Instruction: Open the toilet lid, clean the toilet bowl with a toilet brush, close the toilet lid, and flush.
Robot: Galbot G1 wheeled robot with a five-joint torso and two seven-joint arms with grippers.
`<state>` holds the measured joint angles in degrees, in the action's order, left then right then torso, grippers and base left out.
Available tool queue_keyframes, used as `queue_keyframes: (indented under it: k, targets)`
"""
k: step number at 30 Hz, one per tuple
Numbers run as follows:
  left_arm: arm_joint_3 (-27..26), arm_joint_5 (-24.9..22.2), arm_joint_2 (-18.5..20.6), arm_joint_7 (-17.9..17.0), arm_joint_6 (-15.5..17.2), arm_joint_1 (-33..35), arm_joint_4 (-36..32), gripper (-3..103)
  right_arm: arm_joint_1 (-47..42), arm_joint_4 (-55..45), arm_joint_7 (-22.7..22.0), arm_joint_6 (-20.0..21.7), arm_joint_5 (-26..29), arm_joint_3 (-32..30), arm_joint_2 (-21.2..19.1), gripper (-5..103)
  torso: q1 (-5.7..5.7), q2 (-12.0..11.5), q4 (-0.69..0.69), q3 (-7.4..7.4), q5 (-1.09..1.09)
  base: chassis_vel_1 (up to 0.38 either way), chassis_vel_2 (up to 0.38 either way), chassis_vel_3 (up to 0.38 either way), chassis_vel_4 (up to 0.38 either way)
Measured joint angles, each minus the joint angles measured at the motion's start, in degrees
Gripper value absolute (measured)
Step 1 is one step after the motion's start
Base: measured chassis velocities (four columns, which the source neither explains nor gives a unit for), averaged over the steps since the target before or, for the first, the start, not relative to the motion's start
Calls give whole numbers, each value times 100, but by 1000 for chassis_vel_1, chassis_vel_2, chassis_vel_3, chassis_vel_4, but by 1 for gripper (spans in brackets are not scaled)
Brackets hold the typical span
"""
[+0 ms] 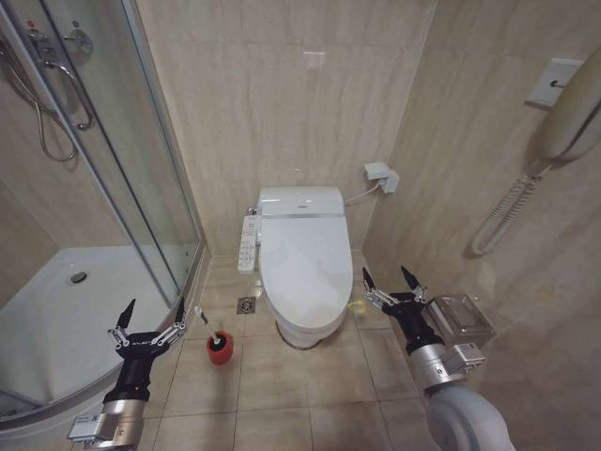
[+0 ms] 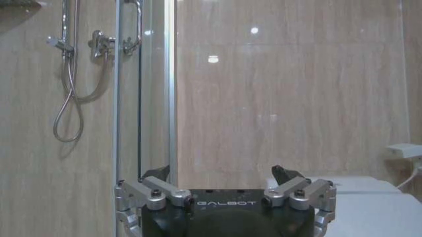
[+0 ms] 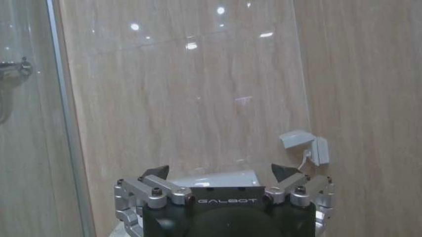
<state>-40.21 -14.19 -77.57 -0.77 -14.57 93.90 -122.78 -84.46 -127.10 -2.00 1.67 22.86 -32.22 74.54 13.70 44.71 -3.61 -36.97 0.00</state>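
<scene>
- A small bathroom walled and floored in beige marble-look tile, with a glass shower enclosure on the left and a white shower tray at its foot.
- The toilet stands against the back wall; its toilet lid is down, covering the bowl, with a control panel on the side toward the shower.
- The toilet brush shows as a thin white handle rising from a small red cup holder on the floor, between the shower tray's edge and the toilet base, just apart from both.
- A floor drain sits in the tile near the toilet base.
- The left gripper hovers low in front of the shower tray, near the brush holder, its two dark fingers spread wide and holding nothing.
- The right gripper hangs just beside the toilet's right flank, fingers likewise apart and empty.
- "GALBOT" is printed in pale letters on the body of each gripper in the left wrist view and the right wrist view.
- A wall phone with a coiled cord hangs on the right wall; a clear holder is mounted lower on that wall.
</scene>
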Motion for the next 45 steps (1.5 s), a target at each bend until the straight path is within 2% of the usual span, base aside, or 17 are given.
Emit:
queue_keyframes:
  k: [15,30,45]
  targets:
    - [-1,0,1,0,0,1,0,100,0,0,0,0,0,0,0,100,-1,0,1,0,-1,-13,-11,14,-6]
    - [1,0,-2,1,0,0,0,100,0,0,-3,0,0,-2,-1,100,-2,1,-1,0,1,-66,-195,57,196]
    - [-2,0,0,0,0,0,0,100,1,0,-1,0,0,1,0,100,1,0,0,0,1,17,33,-13,-27]
